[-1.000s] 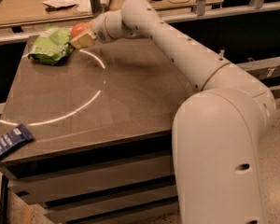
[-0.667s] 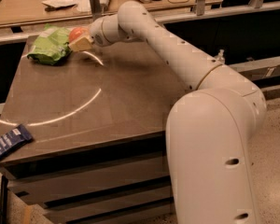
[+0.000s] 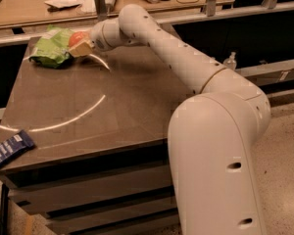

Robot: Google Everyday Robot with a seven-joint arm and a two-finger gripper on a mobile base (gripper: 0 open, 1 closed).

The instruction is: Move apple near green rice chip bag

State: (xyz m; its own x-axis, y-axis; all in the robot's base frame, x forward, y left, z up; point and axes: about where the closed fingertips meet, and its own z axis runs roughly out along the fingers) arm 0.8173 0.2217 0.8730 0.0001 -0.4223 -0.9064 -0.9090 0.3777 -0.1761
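Observation:
The orange-red apple (image 3: 77, 36) is at the far left of the brown table (image 3: 127, 111), right beside the crumpled green rice chip bag (image 3: 51, 50) and touching or nearly touching its right edge. My gripper (image 3: 81, 47) reaches across the table from the right and is opening around the apple, its beige fingers (image 3: 83, 48) just below and in front of the fruit. Whether the apple rests on the table or hangs just above it I cannot tell.
A flat dark-blue wrapped bar (image 3: 9, 149) lies at the table's front left corner, overhanging the edge. A wooden bench (image 3: 137, 1) with small items runs behind the table. A small bottle (image 3: 230, 60) stands at the right, behind my arm.
My gripper has moved a little left and down with the apple, bringing it closer against the green bag. The bag and the blue bar have not moved.

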